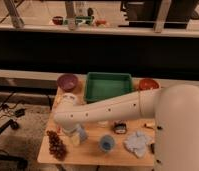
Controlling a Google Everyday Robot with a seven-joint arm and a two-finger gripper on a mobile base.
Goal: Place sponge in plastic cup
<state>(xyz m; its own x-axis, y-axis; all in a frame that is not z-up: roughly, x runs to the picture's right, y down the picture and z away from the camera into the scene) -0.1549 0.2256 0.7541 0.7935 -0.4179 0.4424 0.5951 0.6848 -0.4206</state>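
Note:
A blue plastic cup (107, 143) stands upright near the front edge of the wooden table (93, 152). My white arm reaches from the right across the table to its left side. My gripper (78, 134) hangs down from the arm's end, left of the cup and apart from it. A pale yellowish piece (74, 142), possibly the sponge, shows right at the gripper's lower end. I cannot tell whether the gripper holds it.
A green tray (109, 86) sits at the back middle, with a purple bowl (68, 81) to its left and an orange bowl (148, 84) to its right. Dark grapes (55, 144) lie front left, a white cloth (138, 142) front right, and a small dark object (119, 127) behind the cup.

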